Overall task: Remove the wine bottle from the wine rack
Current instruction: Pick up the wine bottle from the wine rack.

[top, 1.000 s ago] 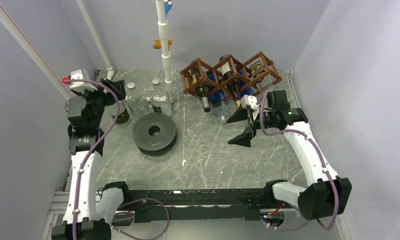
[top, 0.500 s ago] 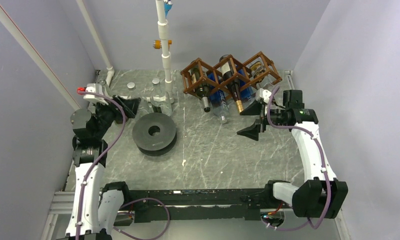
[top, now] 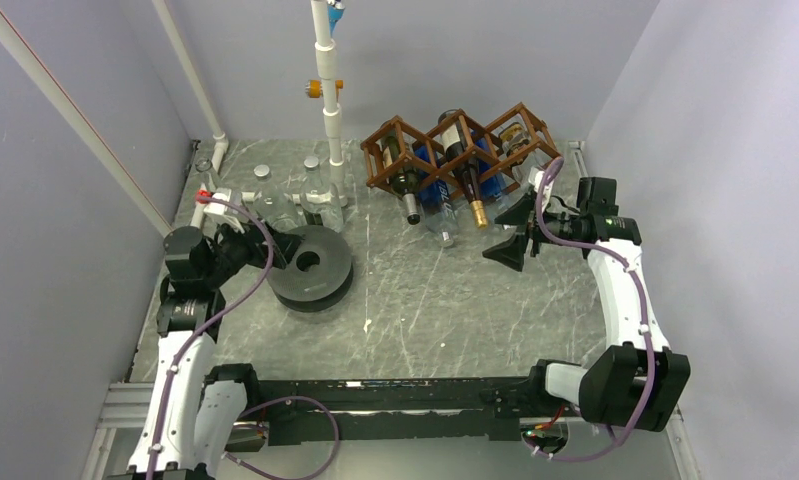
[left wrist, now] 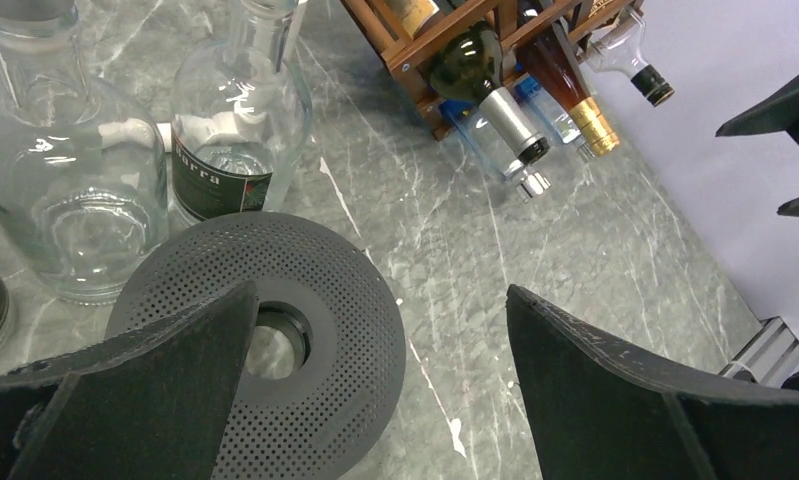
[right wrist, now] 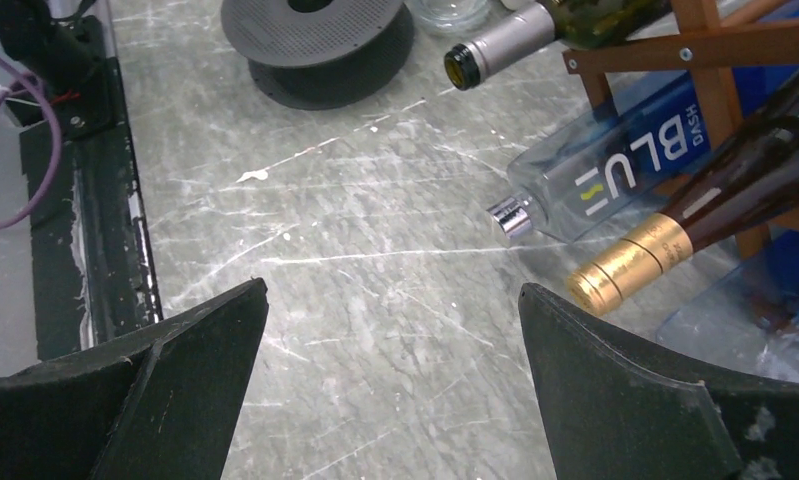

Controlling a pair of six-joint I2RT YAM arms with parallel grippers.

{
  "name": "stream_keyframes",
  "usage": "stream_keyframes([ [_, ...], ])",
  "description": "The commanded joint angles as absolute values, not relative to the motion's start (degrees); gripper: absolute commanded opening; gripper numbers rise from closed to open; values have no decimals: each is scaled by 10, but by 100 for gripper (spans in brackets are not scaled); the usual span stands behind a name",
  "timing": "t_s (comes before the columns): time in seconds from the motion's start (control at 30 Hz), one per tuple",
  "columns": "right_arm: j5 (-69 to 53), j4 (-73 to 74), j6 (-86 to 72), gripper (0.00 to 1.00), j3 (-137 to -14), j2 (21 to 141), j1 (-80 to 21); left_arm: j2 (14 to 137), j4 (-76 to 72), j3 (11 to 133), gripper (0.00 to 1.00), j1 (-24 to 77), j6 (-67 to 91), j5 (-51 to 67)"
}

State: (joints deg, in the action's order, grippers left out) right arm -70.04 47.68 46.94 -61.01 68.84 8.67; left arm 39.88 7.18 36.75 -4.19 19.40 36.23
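Here, our wine rack (top: 460,150) stands at the counter's (top: 415,300) 1 o'clock, a gold-capped wine bottle (top: 472,195) lodged inside, neck toward 6 o'clock. Our right hand (top: 512,232) hovers released at the rack's 4 o'clock; our left hand (left wrist: 380,295), likewise released, hangs at the perforated disc's (top: 308,265) 9 o'clock edge.

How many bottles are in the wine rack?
4 visible: green bottle at left, blue bottle beside it, brown bottle center, clear bottle at right; others may be hidden.
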Motion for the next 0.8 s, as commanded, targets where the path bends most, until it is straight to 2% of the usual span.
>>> stream_keyframes([
  [0.0,-655,435,430,100,-627,688,89,370,103,381,99,-40,158,345],
  [0.33,-586,441,375,100,-701,739,70,336,111,364,100,-40,157,336],
  [0.77,-360,402,204,100,-838,859,-162,335,120,366,100,-40,150,322],
])
